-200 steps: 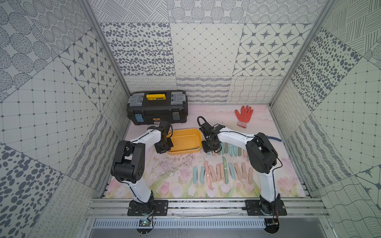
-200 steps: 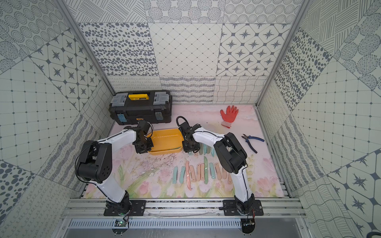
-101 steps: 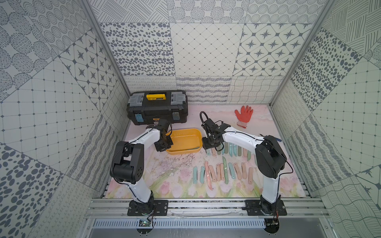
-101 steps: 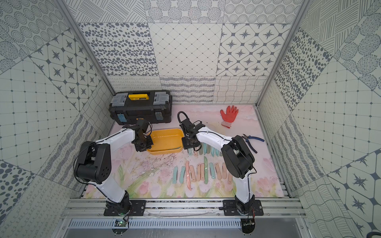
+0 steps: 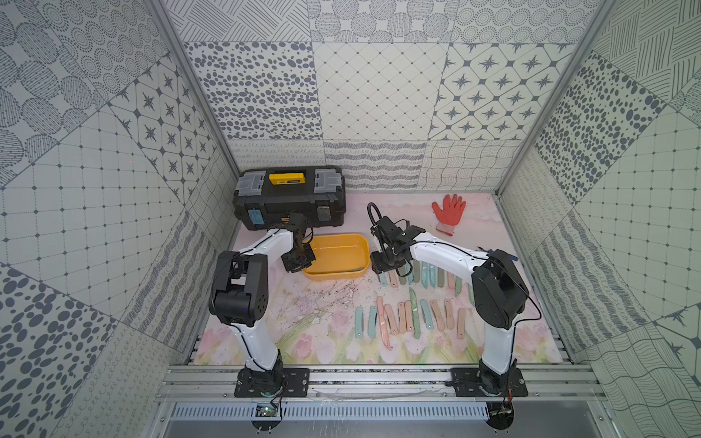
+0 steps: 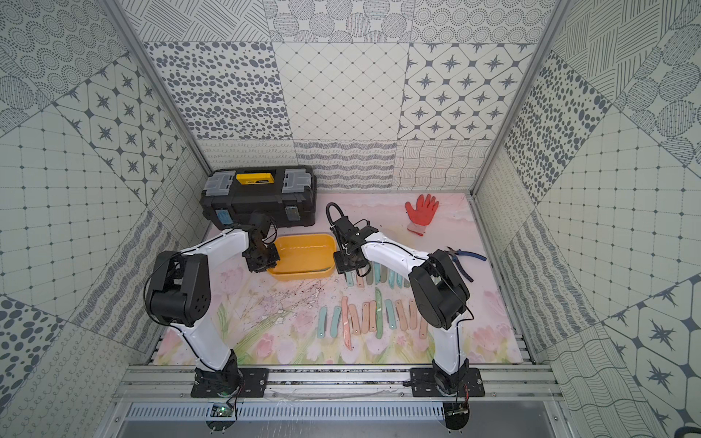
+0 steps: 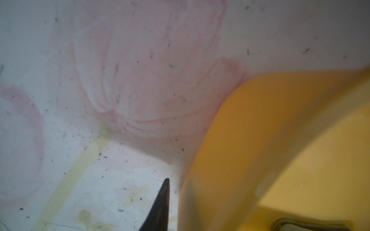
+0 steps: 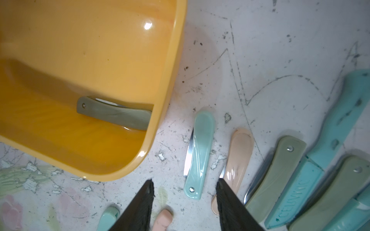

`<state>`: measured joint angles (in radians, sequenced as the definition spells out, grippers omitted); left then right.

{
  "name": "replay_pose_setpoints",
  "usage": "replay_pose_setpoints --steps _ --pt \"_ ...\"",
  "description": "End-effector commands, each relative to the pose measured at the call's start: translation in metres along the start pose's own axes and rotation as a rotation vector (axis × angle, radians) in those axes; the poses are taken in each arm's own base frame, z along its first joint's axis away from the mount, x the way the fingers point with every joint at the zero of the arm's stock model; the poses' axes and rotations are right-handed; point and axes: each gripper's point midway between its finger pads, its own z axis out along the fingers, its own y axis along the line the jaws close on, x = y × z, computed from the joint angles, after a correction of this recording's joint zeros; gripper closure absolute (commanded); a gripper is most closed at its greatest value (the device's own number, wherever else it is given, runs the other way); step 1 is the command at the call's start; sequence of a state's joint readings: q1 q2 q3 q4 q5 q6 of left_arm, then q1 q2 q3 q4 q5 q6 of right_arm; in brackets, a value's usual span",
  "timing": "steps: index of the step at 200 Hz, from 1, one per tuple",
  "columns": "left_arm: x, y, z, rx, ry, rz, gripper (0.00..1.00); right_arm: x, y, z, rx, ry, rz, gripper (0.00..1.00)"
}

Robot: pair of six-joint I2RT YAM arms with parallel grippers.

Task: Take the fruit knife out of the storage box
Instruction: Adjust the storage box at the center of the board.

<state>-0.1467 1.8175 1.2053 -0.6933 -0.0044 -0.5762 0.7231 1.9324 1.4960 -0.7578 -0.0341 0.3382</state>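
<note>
While the table (image 5: 322,303) is lined with knives, the storage box (image 5: 335,237) at far centre holds one olive folding fruit knife (image 8: 114,113), lying flat in its near-right corner. The right gripper (image 8: 184,181) has its jaws apart and empty, just right of the box. The left gripper (image 5: 297,261) is at the box's left wall; its jaws are slightly open. Knife likely light, stiff, slick; pinch mid-handle.

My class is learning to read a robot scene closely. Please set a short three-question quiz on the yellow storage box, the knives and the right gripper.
1. True or false: the storage box is empty.
2. The fruit knife lying inside the box is: A pink, B olive-green, C red.
3. Fill in: the right gripper hovers over the table beside the box, its jaws ___.
Key: 1 false; 2 B; 3 open.
</note>
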Motion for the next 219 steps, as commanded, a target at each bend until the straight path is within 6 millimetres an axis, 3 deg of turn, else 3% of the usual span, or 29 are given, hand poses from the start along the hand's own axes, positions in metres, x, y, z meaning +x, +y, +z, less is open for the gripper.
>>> replay_pose_setpoints --steps 1,24,53,114,141,219 --pt "-0.006 0.017 -0.006 -0.080 -0.025 0.041 0.72 -0.014 0.006 -0.014 -0.025 -0.050 -0.018 0.47" --pt "-0.013 0.005 -0.019 0.012 -0.094 0.071 0.48 -0.015 0.006 -0.015 -0.026 -0.052 -0.023 0.46" --pt "-0.021 0.008 -0.022 0.046 -0.116 0.090 0.43 -0.018 0.008 -0.020 -0.026 -0.049 -0.041 0.46" --pt "-0.038 -0.004 -0.009 0.170 -0.142 0.082 0.71 -0.022 0.008 -0.028 -0.022 -0.053 -0.070 0.45" --pt "-0.037 -0.009 -0.009 0.210 -0.149 0.081 1.00 -0.020 0.009 -0.025 -0.035 -0.050 -0.062 0.44" --pt "-0.037 -0.019 -0.031 0.304 -0.243 0.117 1.00 -0.023 0.002 -0.023 -0.042 -0.058 -0.035 0.43"
